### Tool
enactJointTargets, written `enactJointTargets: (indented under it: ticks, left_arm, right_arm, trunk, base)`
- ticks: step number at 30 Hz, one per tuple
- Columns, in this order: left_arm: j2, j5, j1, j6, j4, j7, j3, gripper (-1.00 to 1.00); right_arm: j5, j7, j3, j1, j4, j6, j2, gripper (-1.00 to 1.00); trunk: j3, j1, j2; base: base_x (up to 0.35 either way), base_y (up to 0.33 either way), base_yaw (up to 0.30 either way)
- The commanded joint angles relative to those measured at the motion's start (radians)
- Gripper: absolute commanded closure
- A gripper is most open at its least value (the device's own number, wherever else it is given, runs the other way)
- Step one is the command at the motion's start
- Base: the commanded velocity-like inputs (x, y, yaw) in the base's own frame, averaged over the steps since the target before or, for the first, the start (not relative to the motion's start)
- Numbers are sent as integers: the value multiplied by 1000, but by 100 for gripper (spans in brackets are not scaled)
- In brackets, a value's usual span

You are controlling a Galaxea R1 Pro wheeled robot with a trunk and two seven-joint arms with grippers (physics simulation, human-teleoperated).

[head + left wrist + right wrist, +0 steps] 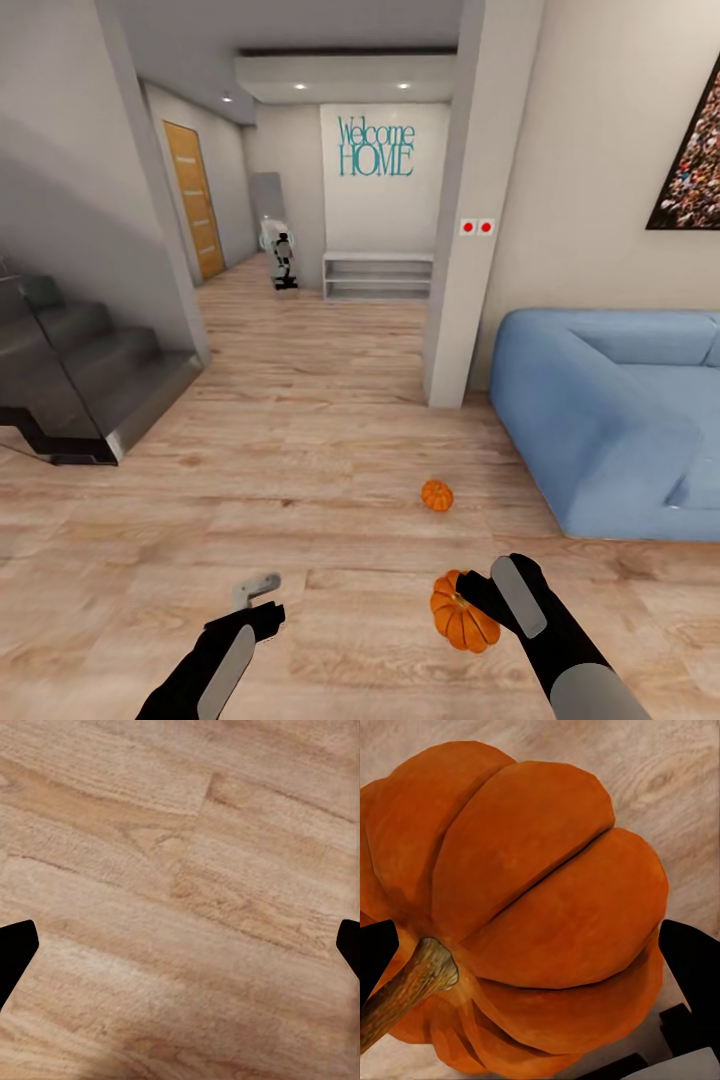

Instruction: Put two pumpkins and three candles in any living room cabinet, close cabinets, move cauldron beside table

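A: Where is the held pumpkin?

B: Low in the head view, at about five o'clock from the middle. The right end effector is clamped on it, dark fingers wrapping its right side. It hangs above the wood floor. In the right wrist view the held pumpkin is close up, ribbed and orange, stem tan and angled off to one side, with a black fingertip at either edge.

A: And the second pumpkin?

B: On the floor, at twelve o'clock from the held one, a little farther from the robot and apart from it. It sits near the front left corner of the blue sofa, which lies at three o'clock.

A: The left end effector?

B: At seven o'clock in the head view, carrying nothing, over bare floor. The left wrist view shows its fingertips spread wide apart, with only floor planks between them.

A: What lies beyond?

B: A grey pillar with two red buttons at one o'clock. A dark staircase at nine o'clock. Down the hall at twelve, a white wall with teal "Welcome HOME" lettering, a low grey shelf beneath it, and a wooden door at eleven.
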Motion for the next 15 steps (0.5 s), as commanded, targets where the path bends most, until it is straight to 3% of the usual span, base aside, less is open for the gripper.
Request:
enactJointTargets:
  ticks: [1,15]
  left_arm:
    - [0,10,0,2,-2,9,-3,-100]
    - [0,10,0,2,-1,9,-3,-100]
  right_arm:
    - [-11,-9,-1,-1,-2,0,0,100]
    - [-11,-9,-1,-1,-2,0,0,100]
  trunk:
    - [-1,1,0]
    - [-1,1,0]
  base:
    - [347,0,0]
    - [347,0,0]
